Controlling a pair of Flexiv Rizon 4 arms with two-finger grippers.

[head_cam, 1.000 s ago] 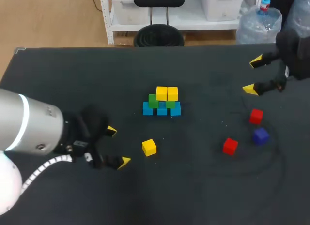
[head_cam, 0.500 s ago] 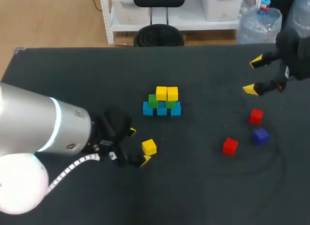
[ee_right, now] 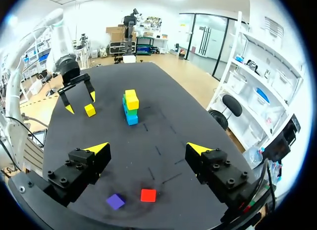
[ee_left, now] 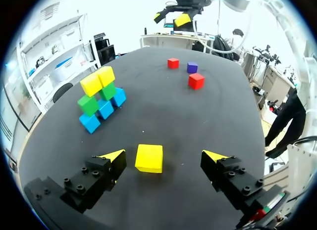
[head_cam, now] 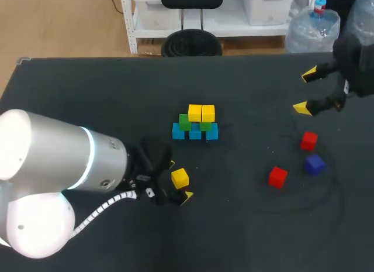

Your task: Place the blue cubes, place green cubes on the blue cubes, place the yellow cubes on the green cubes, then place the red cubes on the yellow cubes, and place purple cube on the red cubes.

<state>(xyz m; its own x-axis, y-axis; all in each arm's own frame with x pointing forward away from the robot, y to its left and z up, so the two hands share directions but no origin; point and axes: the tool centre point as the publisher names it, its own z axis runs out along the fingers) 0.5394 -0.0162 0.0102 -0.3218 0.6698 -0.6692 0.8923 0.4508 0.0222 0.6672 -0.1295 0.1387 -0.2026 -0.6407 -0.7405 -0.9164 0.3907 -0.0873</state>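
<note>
Bare table [head_cam: 234,181] separates the loose yellow cube [head_cam: 180,178] from the red cube [head_cam: 277,176]; the cube stack [head_cam: 196,124] stands near the former

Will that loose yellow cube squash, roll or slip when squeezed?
The yellow cube looks stiff: crisp, square edges. It likely won't roll, sitting flat on the table. Its flat sides should suit the left gripper, open around it.

No legible text, labels, numbers or signs in any view. The stacked cubes [head_cam: 195,124] show plain coloured faces only; the bench [head_cam: 87,96] beneath them is plain black.
</note>
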